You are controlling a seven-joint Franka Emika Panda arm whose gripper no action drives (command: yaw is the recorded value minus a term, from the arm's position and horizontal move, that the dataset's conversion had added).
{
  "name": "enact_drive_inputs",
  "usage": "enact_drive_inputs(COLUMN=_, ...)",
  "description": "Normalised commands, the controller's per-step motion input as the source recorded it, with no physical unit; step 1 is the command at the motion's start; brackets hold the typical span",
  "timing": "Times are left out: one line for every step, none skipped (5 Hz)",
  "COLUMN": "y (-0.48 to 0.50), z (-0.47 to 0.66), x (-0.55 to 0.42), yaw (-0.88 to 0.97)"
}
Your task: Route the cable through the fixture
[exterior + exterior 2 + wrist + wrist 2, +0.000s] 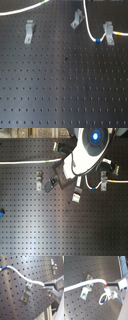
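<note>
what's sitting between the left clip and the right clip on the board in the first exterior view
In the first exterior view, a third metal clip stands between the left clip and the right clip, with the white cable curving down just beside it.

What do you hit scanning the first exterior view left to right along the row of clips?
Left metal clip → middle metal clip → white cable's hanging loop → blue band on the cable → right metal clip.

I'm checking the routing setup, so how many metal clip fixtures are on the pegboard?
3 in the first exterior view: left clip, middle clip, and right clip beside the cable. Others may be hidden.
</note>
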Motion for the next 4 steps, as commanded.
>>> enact_drive_inputs(y=0.059, z=0.32, x=-0.211, yaw=-0.05)
enact_drive_inputs(y=0.086, z=0.54, x=-0.4, yaw=-0.15)
enact_drive_inputs(y=0.191, z=0.49, x=-0.124, yaw=-0.56)
enact_drive_inputs(y=0.157, z=0.41, x=0.004, yaw=-0.75)
